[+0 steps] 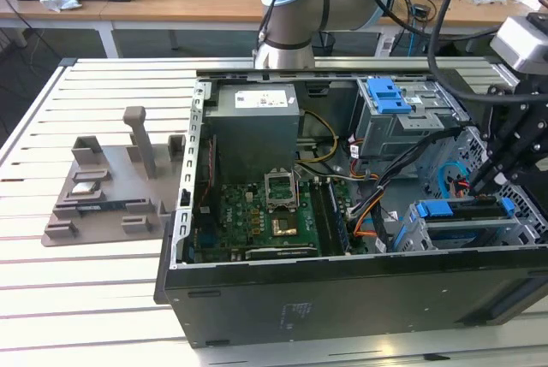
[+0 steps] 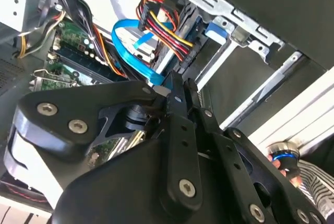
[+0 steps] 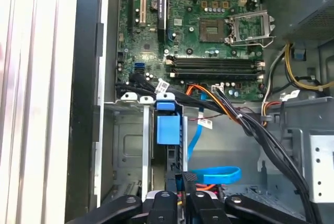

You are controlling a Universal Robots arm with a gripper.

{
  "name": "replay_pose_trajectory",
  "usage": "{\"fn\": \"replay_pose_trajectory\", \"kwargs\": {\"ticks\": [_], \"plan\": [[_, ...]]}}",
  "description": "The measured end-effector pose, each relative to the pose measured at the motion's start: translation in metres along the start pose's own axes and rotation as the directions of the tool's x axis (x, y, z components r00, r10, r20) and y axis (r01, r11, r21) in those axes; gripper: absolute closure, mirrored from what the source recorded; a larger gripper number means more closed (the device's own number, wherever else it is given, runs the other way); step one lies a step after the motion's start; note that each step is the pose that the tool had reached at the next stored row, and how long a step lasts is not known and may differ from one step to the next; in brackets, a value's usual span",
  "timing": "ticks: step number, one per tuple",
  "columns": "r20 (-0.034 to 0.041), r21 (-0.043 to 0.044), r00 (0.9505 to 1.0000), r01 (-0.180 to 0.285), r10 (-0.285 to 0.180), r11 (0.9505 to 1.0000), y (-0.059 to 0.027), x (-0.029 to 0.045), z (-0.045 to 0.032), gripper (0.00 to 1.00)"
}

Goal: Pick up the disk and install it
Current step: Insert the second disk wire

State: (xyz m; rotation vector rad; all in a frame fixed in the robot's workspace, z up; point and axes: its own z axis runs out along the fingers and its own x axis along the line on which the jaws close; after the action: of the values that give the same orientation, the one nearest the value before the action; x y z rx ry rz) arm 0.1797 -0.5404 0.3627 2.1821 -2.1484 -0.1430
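Locating disk [image 1: 462, 210]: edge-up in drive cage [image 1: 404, 234], just below gripper [image 1: 473, 184].
Long axis: along the cage.
Fingers [image 2: 179, 125]: nearly together, most likely gripping something.

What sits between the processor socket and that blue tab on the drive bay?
In the first wrist view: long black memory slots and a bundle of cables.

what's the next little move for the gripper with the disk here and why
Probably a short, slow push deeper into the drive cage. In the first wrist view the disk, edge-on in its blue frame, stands between the cage's rails, and the gripper sits right behind it, in line with the slot. Whether it is fully seated cannot be told.
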Motion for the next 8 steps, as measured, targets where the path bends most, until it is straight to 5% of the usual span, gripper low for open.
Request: {"fn": "replay_pose_trajectory", "kwargs": {"ticks": [8], "plan": [[0.0022, -0.0003, 0.9996, 0.028, -0.028, 0.9996, -0.0038, 0.0002, 0.0075, 0.84]]}}
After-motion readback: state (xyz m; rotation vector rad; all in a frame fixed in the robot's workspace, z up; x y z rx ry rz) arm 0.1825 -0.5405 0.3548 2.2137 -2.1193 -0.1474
